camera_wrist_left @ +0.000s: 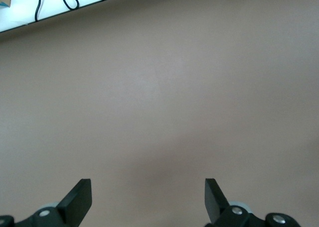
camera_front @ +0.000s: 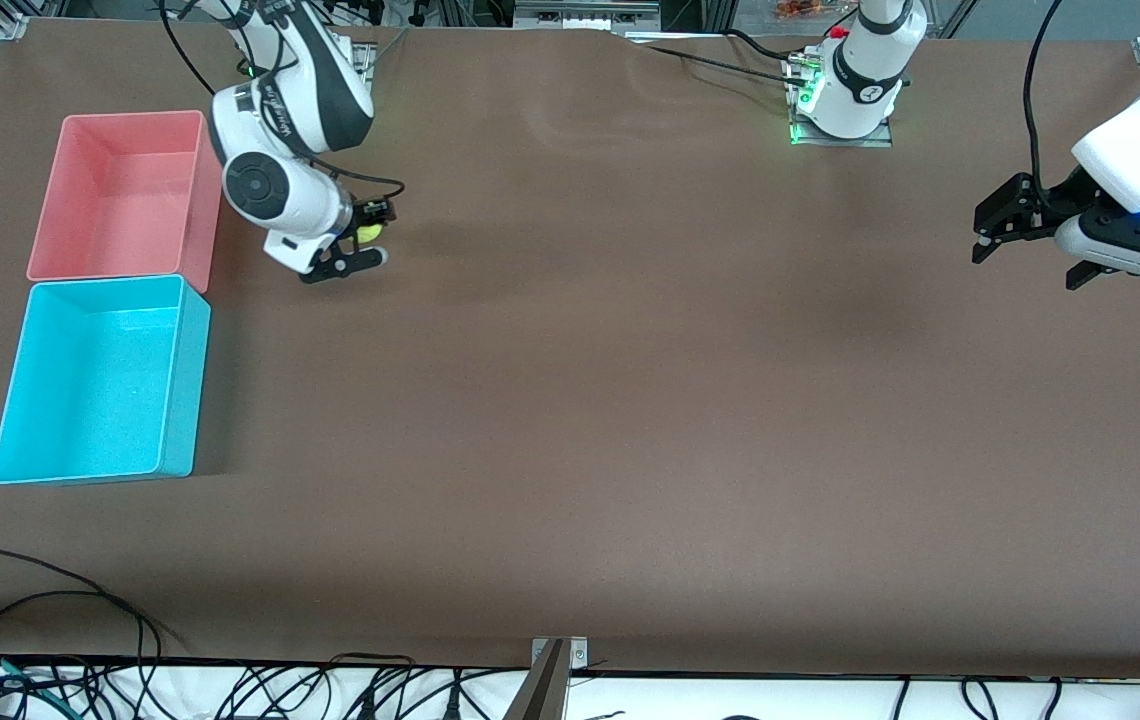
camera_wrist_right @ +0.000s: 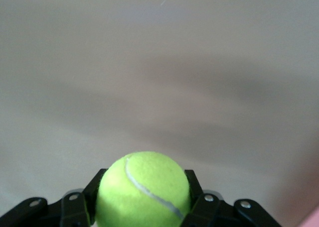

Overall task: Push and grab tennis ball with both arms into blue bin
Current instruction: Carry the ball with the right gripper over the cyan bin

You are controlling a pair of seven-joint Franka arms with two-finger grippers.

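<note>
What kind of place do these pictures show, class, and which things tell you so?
Probably a robotics lab: two white arms bolted to a brown table, loose cables along its edge, and a blue bin and pink bin laid out for a tennis ball exercise.

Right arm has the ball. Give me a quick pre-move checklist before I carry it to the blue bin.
1. Grip: right gripper shut on the tennis ball - ok.
2. Ball off the table - ok.
3. Blue bin upright, nothing seen in it - ok.
4. Pink bin lies beside the blue one, close to the right gripper - steer past it.
5. Left gripper open, waiting over the left arm's end of the table - ok.
</note>
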